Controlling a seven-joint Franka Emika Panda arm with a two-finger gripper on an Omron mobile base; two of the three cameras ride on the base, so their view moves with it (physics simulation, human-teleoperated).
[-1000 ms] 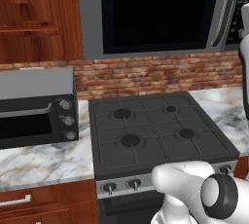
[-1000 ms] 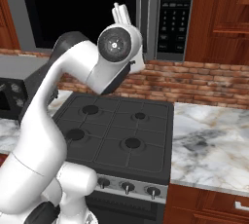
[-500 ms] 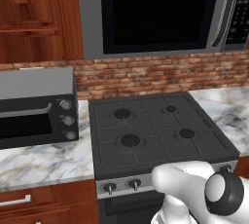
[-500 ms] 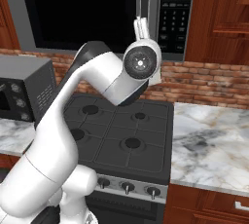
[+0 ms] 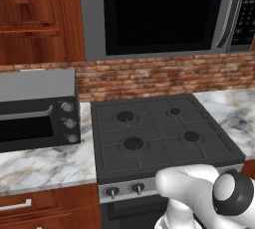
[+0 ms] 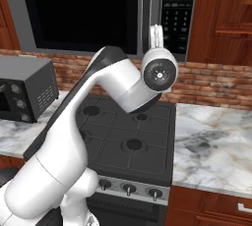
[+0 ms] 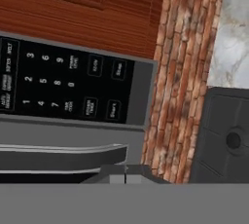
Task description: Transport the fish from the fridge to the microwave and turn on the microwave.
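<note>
- Microwave (image 5: 164,14) was dark grey with a black glass door; its handle (image 6: 146,14) was silver.
- Button panel (image 7: 63,82) was black with white numerals and labels.
- Backsplash (image 5: 164,76) showed red-brown brick — mottled, with pale mortar lines.
- Cabinets (image 5: 37,16) were reddish-brown wood, with a visible grain in the hand view.
- Stove (image 5: 159,133) was dark grey, with black burners and silver-grey knobs along the front.
- Countertop (image 6: 211,146) was white marble, veined grey and tan.
- Countertop oven (image 5: 37,111) was black with a grey top — three silver knobs.
- Arm (image 6: 74,146) was white with dark joints.
</note>
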